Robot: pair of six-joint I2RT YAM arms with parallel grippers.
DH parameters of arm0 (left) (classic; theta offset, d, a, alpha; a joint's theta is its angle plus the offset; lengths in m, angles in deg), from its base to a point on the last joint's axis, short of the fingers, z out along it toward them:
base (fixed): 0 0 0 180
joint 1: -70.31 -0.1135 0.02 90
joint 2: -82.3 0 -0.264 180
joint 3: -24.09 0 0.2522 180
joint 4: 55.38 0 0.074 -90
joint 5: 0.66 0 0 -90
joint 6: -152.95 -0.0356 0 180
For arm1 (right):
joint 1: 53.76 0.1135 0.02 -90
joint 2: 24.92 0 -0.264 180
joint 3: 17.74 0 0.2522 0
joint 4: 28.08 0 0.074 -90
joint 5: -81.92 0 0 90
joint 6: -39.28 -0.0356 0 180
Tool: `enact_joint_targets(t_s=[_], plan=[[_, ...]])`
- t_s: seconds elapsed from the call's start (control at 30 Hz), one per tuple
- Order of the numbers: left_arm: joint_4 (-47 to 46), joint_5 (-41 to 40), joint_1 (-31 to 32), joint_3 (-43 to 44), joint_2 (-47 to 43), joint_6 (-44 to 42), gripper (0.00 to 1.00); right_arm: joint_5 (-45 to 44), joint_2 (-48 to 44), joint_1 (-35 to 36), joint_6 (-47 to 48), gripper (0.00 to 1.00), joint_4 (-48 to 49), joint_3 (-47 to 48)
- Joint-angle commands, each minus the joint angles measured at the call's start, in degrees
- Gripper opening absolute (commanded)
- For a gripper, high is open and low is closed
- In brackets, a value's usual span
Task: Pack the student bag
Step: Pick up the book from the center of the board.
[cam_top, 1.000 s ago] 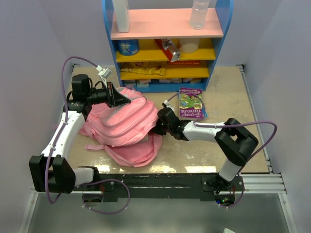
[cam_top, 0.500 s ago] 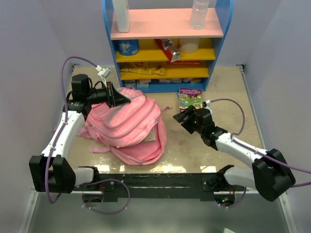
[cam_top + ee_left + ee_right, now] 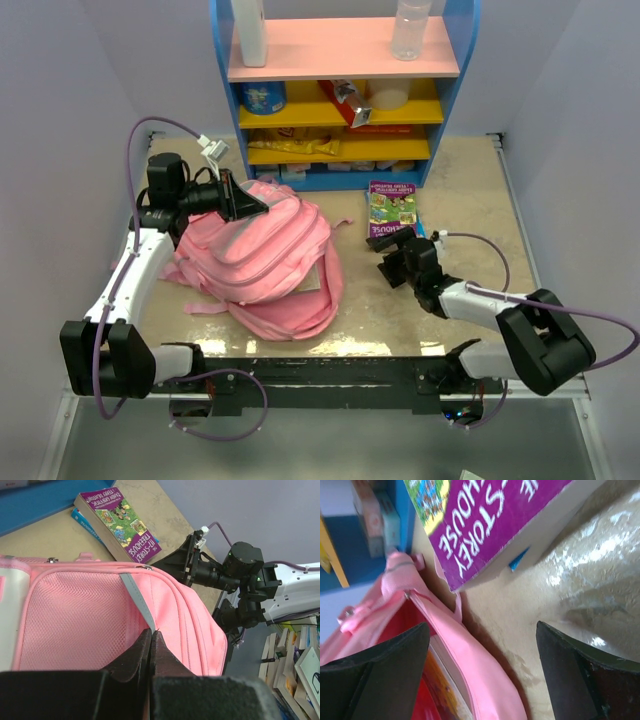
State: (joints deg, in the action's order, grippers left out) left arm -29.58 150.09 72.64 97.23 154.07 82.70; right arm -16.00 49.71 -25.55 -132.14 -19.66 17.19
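The pink student bag (image 3: 262,262) lies left of the table's middle, its main opening facing right, with a flat red and orange item inside (image 3: 432,680). My left gripper (image 3: 262,207) is shut on the bag's top edge, pinching it by the grey strip (image 3: 136,596) and holding it up. My right gripper (image 3: 386,258) stands open above the table, just right of the bag's opening and apart from it. Nothing is between its fingers (image 3: 395,655). A purple book (image 3: 392,208) lies flat just beyond that gripper.
A blue shelf unit (image 3: 340,178) with pink and yellow boards stands at the back, holding bottles, a tin and packets. A thin blue book (image 3: 85,522) lies under the purple one. Pink straps (image 3: 205,303) trail from the bag toward the near edge.
My right gripper has pulled back out of the bag's opening to the right and opened wide. The bag's open side has settled. The left gripper has not moved.
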Motion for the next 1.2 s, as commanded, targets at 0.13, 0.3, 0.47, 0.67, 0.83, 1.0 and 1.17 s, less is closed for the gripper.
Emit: enact_joint_targets(t_s=[0.13, 0.3, 0.47, 0.67, 0.83, 1.0, 1.17], plan=[[-6.1, 4.1, -0.2, 1.2, -1.7, 0.1, 0.0, -11.9, 2.7, 0.4, -6.1, 0.9, 6.7, 2.4], [-5.6, 4.5, -0.2, 1.0, -1.6, -0.1, 0.0, -13.5, 7.6, 2.1, -8.0, 0.88, 6.3, 4.8], [-4.7, 4.7, -0.2, 1.2, -1.6, -1.1, 0.0, -15.2, 11.3, 4.1, -10.2, 0.87, 7.4, 6.4], [-3.5, 5.0, -0.4, 1.1, -1.6, -2.1, 0.0, -19.1, 13.2, 4.5, -10.9, 0.85, 6.0, 8.3], [-2.2, 5.3, -0.7, 0.8, -1.5, -3.5, 0.0, -20.3, 11.9, 4.4, -11.6, 0.85, 5.8, 6.6], [-2.2, 5.8, -0.8, 0.4, -1.5, -3.4, 0.0, -20.8, 12.7, 4.5, -11.4, 0.85, 5.7, 7.1], [-1.0, 6.0, -1.0, 0.4, -1.7, -4.2, 0.0, -21.4, 14.5, 4.1, -13.1, 0.83, 6.4, 7.6]])
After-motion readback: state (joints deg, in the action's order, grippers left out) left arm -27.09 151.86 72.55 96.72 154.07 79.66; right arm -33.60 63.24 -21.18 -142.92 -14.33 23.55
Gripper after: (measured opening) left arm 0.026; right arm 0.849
